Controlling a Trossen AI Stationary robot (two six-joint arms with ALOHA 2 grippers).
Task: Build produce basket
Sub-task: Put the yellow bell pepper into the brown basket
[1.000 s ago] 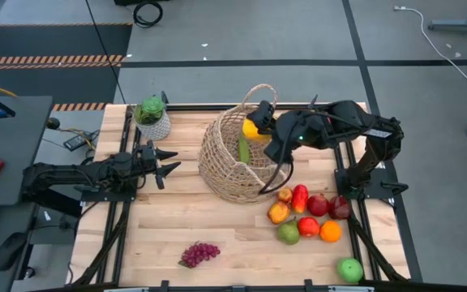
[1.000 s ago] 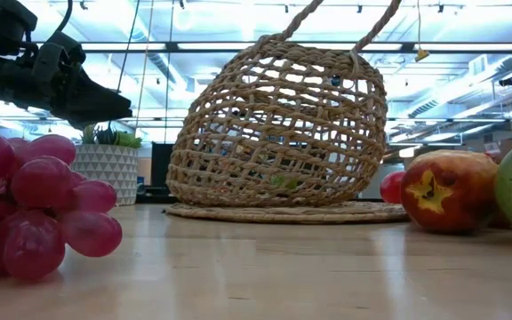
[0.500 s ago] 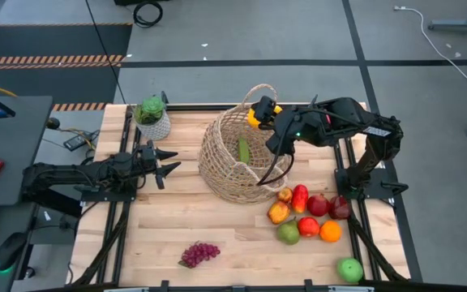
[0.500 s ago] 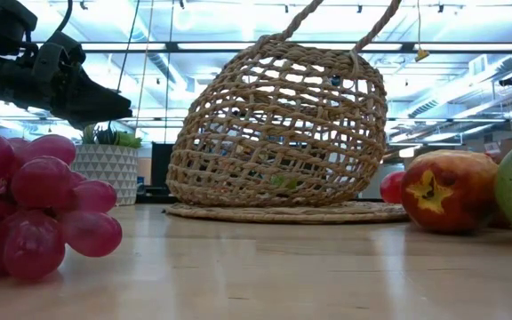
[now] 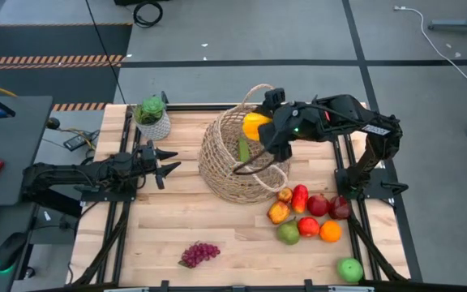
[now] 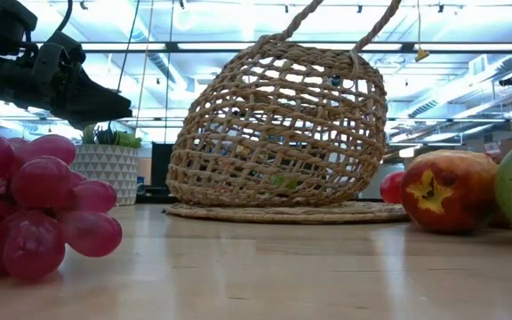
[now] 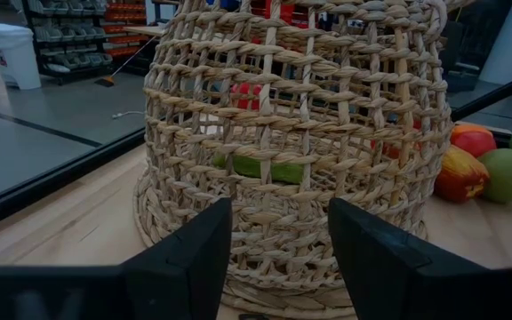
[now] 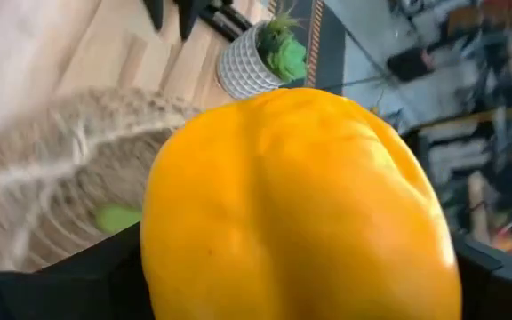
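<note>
The tan wicker basket (image 5: 235, 161) stands on its base at the table's middle, with a green cucumber (image 5: 242, 149) lying inside. My right gripper (image 5: 263, 123) hangs over the basket's far right rim, shut on a yellow pepper (image 5: 253, 127), which fills the right wrist view (image 8: 300, 204). My left gripper (image 5: 167, 164) waits left of the basket, open, with its fingers (image 7: 189, 258) level and pointing at the basket wall (image 7: 300, 133). Red, orange and green fruit (image 5: 306, 215) lie in a cluster right of the basket. A purple grape bunch (image 5: 199, 253) lies near the front edge. My right gripper pinches the yellow pepper between its two fingers (image 8: 78, 276), one on each of the pepper's opposite sides (image 8: 163, 258). The fingers come slanting down from the table's right side. The pepper is lifted clear, above the basket's open top.
A green plant in a white pot (image 5: 153, 118) stands at the far left corner. A green apple (image 5: 349, 269) sits at the near right corner. Bare wood lies between the grapes and the basket. In the low view the grapes (image 6: 34, 204) and fruit (image 6: 447, 191) flank the basket (image 6: 278, 124).
My right gripper has rolled about its own pointing line while staying over the basket's far right rim. The yellow pepper has turned with it and stays held clear above the basket.
</note>
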